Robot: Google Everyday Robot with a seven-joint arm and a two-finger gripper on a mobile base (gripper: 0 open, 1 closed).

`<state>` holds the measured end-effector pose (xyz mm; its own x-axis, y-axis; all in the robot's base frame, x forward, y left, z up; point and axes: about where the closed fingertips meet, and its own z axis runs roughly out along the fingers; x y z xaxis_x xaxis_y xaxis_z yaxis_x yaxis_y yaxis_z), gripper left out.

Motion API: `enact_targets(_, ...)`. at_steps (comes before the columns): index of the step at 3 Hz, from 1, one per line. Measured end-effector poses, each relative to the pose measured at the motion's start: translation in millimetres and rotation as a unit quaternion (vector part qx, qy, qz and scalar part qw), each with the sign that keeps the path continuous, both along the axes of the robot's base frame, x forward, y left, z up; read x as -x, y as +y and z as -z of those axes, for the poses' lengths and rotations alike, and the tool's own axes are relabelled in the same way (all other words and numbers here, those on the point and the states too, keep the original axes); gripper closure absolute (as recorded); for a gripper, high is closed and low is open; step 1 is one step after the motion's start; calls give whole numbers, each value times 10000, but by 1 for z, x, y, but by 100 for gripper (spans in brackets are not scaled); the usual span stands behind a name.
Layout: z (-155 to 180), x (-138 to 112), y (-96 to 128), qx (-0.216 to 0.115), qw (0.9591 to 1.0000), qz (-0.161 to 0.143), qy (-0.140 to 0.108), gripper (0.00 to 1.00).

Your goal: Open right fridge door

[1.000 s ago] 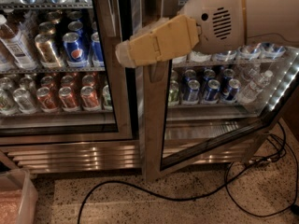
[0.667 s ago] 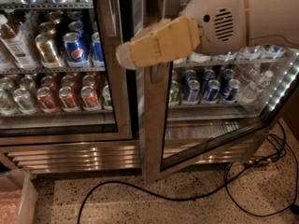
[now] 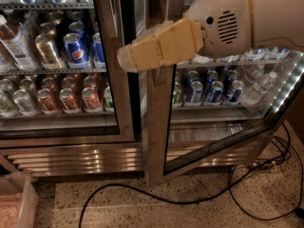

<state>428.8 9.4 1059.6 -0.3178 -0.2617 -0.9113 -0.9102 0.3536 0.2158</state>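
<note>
I'm at the fridge door. My gripper (image 3: 129, 60) lies across the steel frame of the right fridge door (image 3: 156, 141), which stands ajar directly behind it. Whether it is clamped I cannot tell. Next, swing the door wider.

Single cam, mounted above and behind my arm, looking down and forward, close on the fridge front. My gripper (image 3: 130, 58) fills upper centre, right fridge door (image 3: 156, 127) behind it, floor (image 3: 190, 215) nearest.
</note>
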Motion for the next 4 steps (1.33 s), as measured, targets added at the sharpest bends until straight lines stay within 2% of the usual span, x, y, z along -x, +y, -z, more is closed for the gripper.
enact_targets(1,-3,-11,5,-203,9997,74,-107,0)
enact_targets(4,-4,-15,7,-278,9991,203,-242,0)
